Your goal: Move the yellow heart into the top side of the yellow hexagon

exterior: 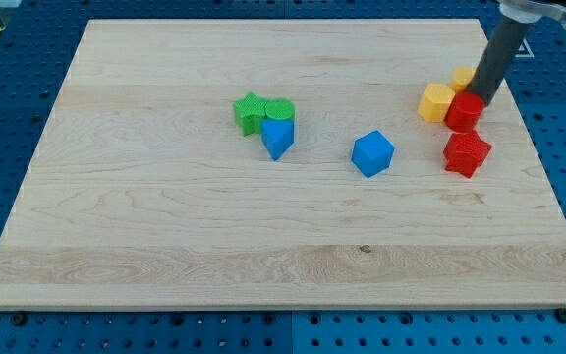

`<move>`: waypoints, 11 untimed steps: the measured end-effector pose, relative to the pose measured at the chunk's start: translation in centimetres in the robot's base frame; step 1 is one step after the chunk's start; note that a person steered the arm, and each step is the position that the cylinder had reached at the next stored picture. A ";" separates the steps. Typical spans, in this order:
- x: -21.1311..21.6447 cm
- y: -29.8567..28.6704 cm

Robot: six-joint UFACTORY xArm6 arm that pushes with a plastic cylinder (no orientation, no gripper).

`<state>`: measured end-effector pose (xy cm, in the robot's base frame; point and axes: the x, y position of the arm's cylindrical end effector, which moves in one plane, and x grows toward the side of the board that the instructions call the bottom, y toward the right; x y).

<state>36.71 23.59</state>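
The yellow hexagon lies at the view's right on the wooden board. A small yellow block, the heart, shows just up and right of it, partly hidden behind my rod. My tip rests at the upper right edge of a red block, just below and right of the yellow heart. The red block touches the hexagon's right side.
A second red block lies below the first. A blue block sits near the middle. A green star, a green round block and a blue block cluster at centre left. The board's right edge is close.
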 end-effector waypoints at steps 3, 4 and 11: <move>3.2 -1.3; 3.1 -1.2; -6.7 0.5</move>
<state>30.00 24.07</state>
